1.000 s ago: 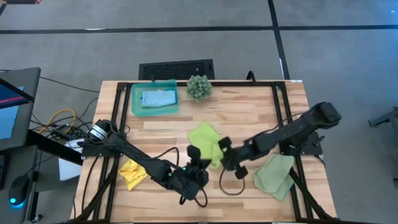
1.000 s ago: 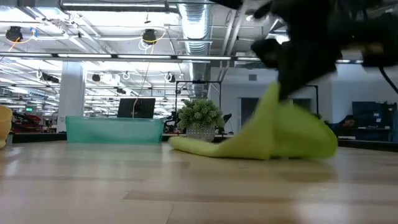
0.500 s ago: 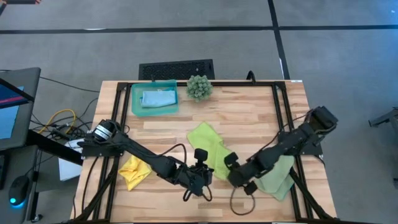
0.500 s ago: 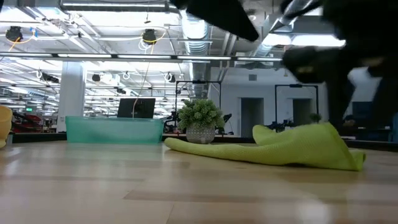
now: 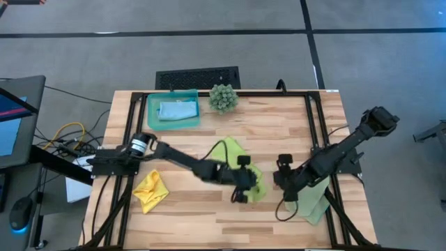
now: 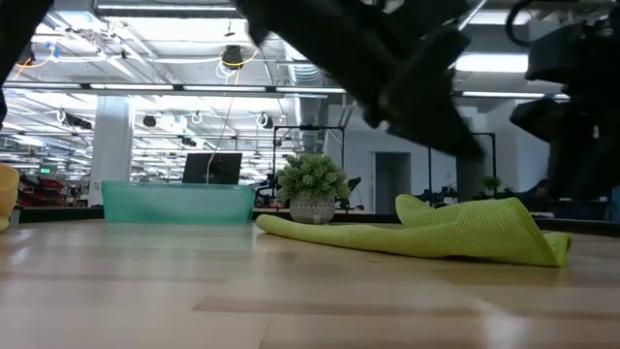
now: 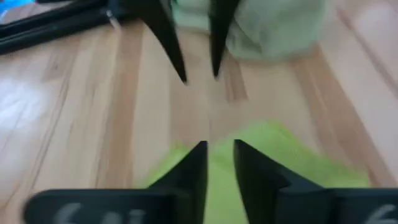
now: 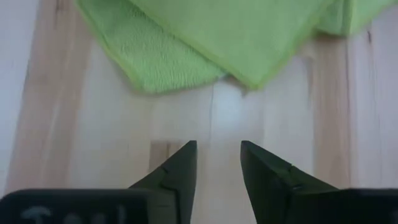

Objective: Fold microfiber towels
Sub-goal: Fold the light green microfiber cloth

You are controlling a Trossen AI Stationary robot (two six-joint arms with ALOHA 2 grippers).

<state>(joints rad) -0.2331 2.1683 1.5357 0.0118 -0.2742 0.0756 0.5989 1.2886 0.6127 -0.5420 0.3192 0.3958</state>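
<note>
Now the lime towel (image 5: 233, 162) lies under the open, empty left end effector (image 5: 245, 187).

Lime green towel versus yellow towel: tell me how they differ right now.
The lime green towel lies mid-table, loosely spread and rumpled, with a raised fold; the yellow towel sits crumpled near the left edge. The left gripper hovers at the lime one; nothing is near the yellow one. Both rest on the table, ungripped.

Bright, even light falls from above; shadows on the table (image 5: 279, 125) are soft and faint. In the low view, ceiling lamps (image 6: 231, 56) glare and the near arms are dark blurs. The left wrist view is smeared; the right wrist view is sharper.
</note>
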